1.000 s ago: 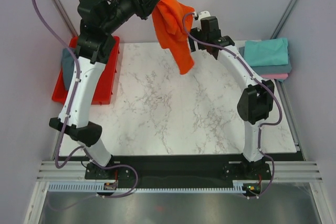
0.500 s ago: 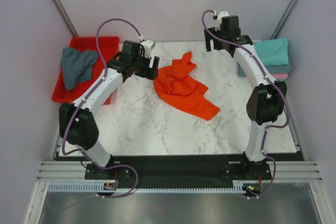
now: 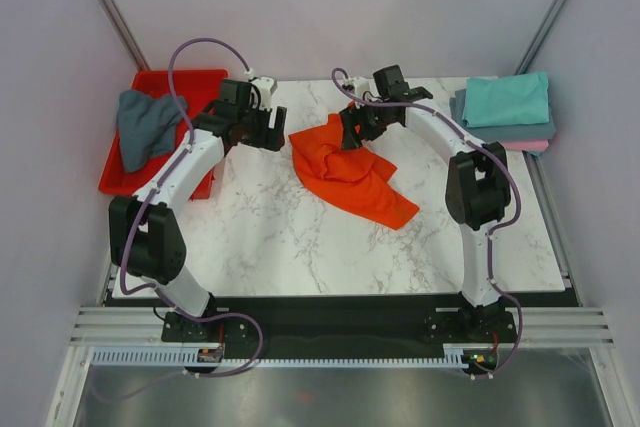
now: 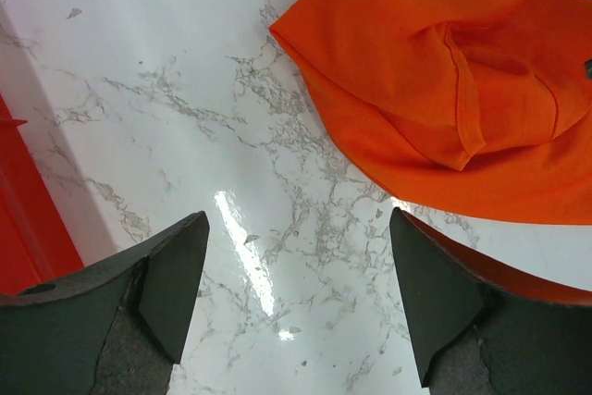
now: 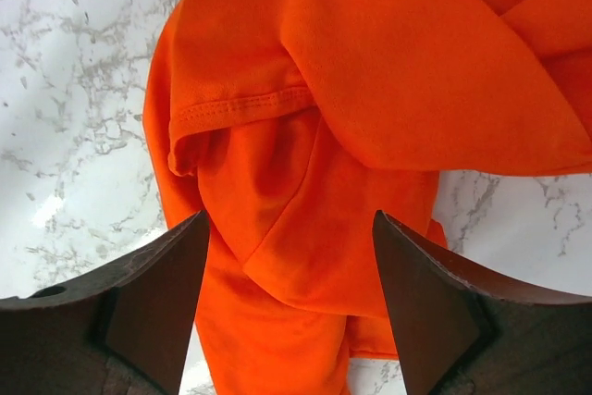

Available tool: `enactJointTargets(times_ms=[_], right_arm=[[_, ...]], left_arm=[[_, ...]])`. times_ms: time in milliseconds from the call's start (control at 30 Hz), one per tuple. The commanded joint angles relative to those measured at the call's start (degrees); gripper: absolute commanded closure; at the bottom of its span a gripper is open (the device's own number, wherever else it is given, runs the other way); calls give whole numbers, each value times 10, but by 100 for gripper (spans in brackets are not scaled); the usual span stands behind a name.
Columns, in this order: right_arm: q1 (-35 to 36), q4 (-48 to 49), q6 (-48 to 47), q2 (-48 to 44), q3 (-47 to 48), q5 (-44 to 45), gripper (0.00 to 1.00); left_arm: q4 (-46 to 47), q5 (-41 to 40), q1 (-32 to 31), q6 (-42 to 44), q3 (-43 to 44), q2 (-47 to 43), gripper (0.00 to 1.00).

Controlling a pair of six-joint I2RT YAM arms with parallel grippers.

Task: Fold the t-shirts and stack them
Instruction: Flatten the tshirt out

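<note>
Orange shirt (image 3: 345, 172) was laid crumpled at the far middle of the table (image 3: 300, 237), the left gripper (image 4: 296, 228) held agape over bare surface just left of it, the right gripper (image 5: 289, 228) agape above its far folds, seemingly so edges could be taken for spreading.

The orange-red t-shirt (image 3: 345, 172) is plain and bright against the bench (image 3: 300, 237), which is white marble veined in grey. A slate grey-blue shirt (image 3: 145, 127) lies in the red tray (image 3: 115, 179), while the teal shirt (image 3: 507, 99) tops a grey-blue one and a pink shirt (image 3: 525, 146).
</note>
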Motion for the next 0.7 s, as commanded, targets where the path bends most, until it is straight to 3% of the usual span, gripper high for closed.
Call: enactJointTargets(times_ms=[0,167,400,667], right_arm=[[8,-2,-65,11,23,-13,21],[31,0,-129,13,48,-27,23],[58,-25,-83,24,85,-135,26],[82,-48,-90,37,47,-121,27]], left_arm=[[17,19,-1,-13,7,-17,14],[21,21,-2,-13,3,-16,15],[26,12,-2,-28,9,-9,15],[27,16,-2,-35,36,6,15]])
